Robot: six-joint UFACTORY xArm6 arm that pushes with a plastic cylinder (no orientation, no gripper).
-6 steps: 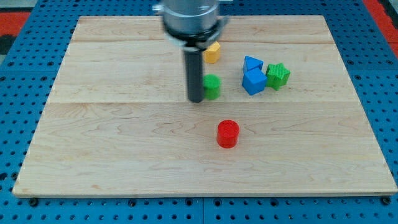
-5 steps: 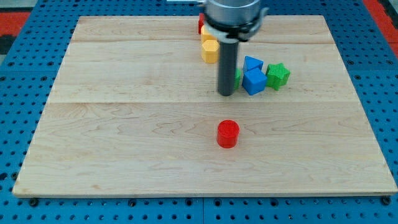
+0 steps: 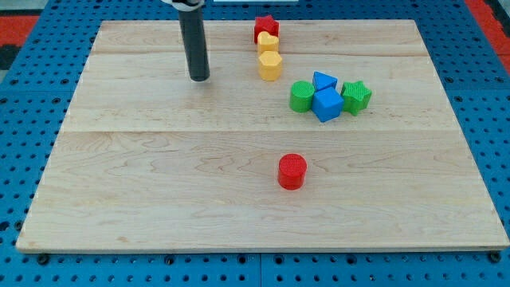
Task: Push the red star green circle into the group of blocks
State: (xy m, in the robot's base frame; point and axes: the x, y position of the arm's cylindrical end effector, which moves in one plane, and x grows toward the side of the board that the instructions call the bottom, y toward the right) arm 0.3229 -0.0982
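The red star point(image 3: 265, 28) lies at the view's top, touching a yellow block point(image 3: 268, 42) just below it, with a yellow hexagon point(image 3: 270, 65) under that. The green circle point(image 3: 301, 96) sits against the left side of a blue cube point(image 3: 327, 104). A blue triangle point(image 3: 323, 80) and a green star point(image 3: 356, 96) are packed around that cube. My tip point(image 3: 199, 78) is on the board well to the left of the yellow blocks, touching no block.
A red cylinder point(image 3: 292, 171) stands alone below the group, near the board's middle. The wooden board point(image 3: 159, 183) lies on a blue pegboard, with a red patch at the view's top left.
My tip pushed the green circle to the right against the blue cube, then swung away to the view's upper left. The red star and yellow blocks are now uncovered.
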